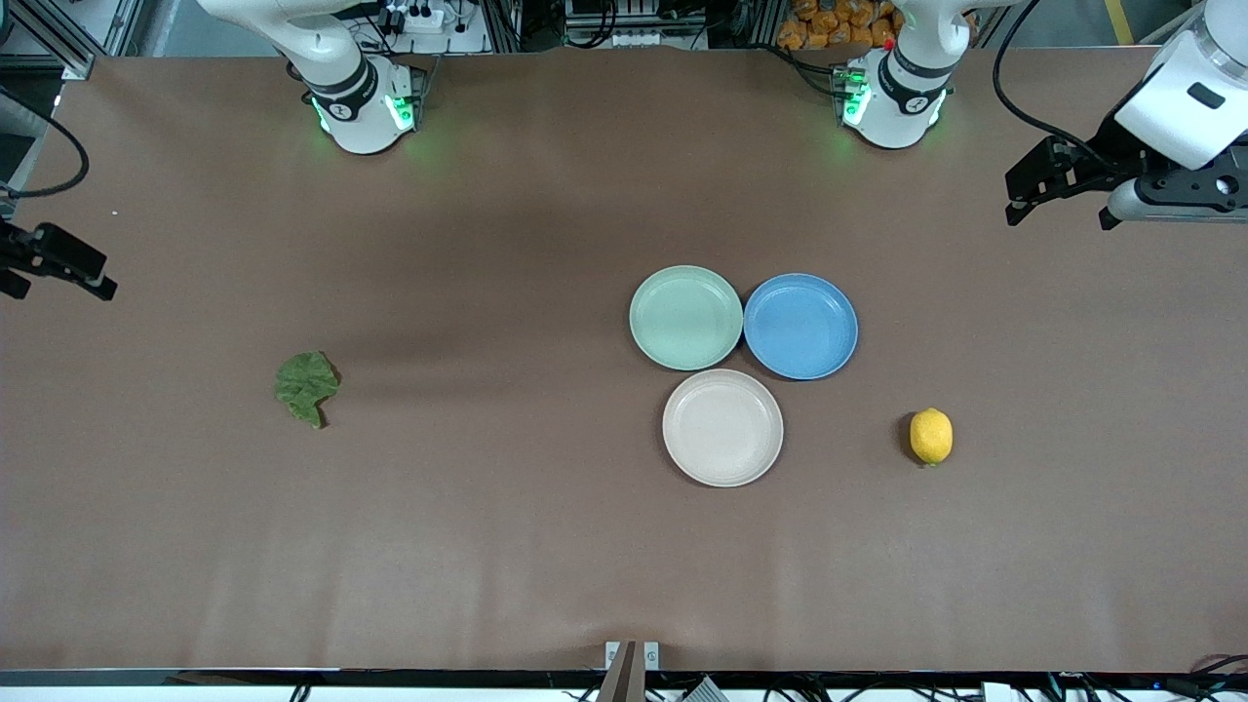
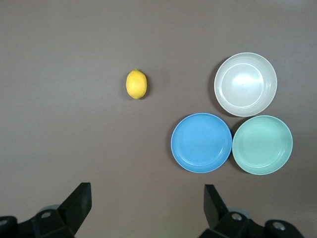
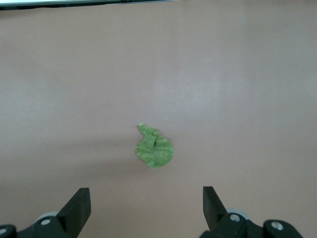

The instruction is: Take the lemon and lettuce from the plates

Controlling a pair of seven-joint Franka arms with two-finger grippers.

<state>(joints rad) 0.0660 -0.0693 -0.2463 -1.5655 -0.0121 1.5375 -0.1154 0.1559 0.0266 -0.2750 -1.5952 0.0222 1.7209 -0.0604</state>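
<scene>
The yellow lemon (image 1: 931, 436) lies on the bare table, toward the left arm's end from the plates; it also shows in the left wrist view (image 2: 136, 84). The dark green lettuce (image 1: 306, 387) lies on the table toward the right arm's end and shows in the right wrist view (image 3: 154, 149). The mint green plate (image 1: 685, 317) and the beige-white plate (image 1: 722, 427) are both empty. My left gripper (image 1: 1061, 216) is open and empty, up in the air over the table's left-arm end (image 2: 147, 198). My right gripper (image 1: 58, 286) is open and empty over the right-arm end (image 3: 146, 201).
An empty blue plate (image 1: 800, 326) touches the mint plate on the side toward the left arm's end. The three plates sit clustered near the table's middle. The brown table edge (image 1: 624, 668) runs nearest the front camera.
</scene>
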